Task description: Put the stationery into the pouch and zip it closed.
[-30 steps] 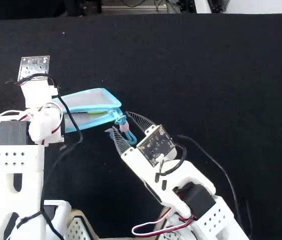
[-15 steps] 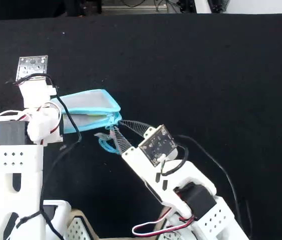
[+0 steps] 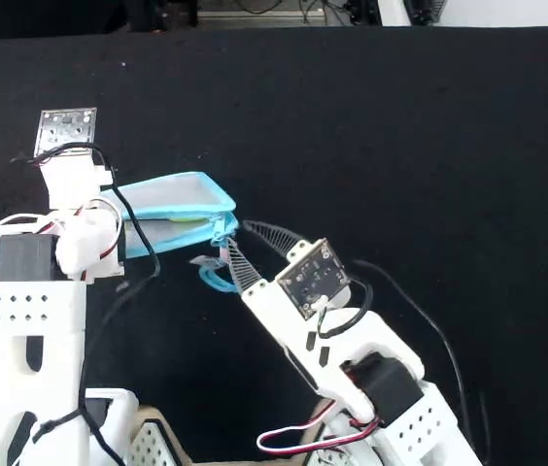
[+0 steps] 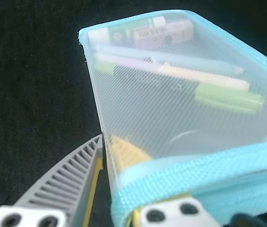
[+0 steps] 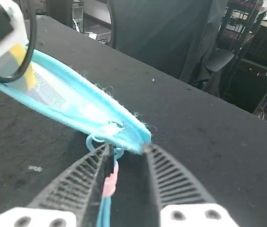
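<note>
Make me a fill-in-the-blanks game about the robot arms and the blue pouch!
1. The table has a ___ cloth on it.
2. The pens are ___ the see-through pouch.
3. The left gripper is shut on the ___.
4. A small ___ tag hangs beside one finger of the open right gripper.

Missing words: black; inside; pouch; pink.

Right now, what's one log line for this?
left gripper shut on pouch | right gripper open at zipper pull | pens inside pouch
</note>
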Robot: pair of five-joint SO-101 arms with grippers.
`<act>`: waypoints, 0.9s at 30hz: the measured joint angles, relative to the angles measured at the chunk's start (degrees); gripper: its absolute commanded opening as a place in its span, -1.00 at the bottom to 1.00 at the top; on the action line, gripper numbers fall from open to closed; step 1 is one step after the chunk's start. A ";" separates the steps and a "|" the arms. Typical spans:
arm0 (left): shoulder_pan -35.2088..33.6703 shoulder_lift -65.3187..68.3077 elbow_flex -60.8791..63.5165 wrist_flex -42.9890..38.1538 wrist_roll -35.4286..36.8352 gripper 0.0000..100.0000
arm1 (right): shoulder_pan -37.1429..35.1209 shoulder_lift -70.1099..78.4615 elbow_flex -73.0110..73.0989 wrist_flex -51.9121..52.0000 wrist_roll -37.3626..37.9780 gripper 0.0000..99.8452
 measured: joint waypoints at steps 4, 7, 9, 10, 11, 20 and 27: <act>0.00 0.00 0.00 0.00 0.00 -0.94 | -0.35 0.00 0.00 0.00 0.00 -0.69; 0.00 0.00 0.00 0.00 0.00 -0.94 | -3.69 -0.09 1.85 -2.99 0.00 -0.69; 0.00 0.00 0.00 0.00 0.00 -0.94 | -4.66 -0.09 4.22 -6.07 0.00 -0.69; 0.00 0.00 0.00 0.00 0.00 -0.94 | -4.84 -0.26 5.01 -7.47 0.00 -0.69; 0.00 0.00 0.00 0.00 0.00 -0.94 | -4.92 -0.26 5.27 -8.35 0.00 -0.69; -0.09 0.00 0.00 0.00 0.00 -0.94 | -3.52 -0.09 5.54 -9.85 0.00 -0.69; 0.00 0.00 0.00 0.00 0.00 -0.94 | 2.46 -0.09 5.54 -9.85 0.00 -0.69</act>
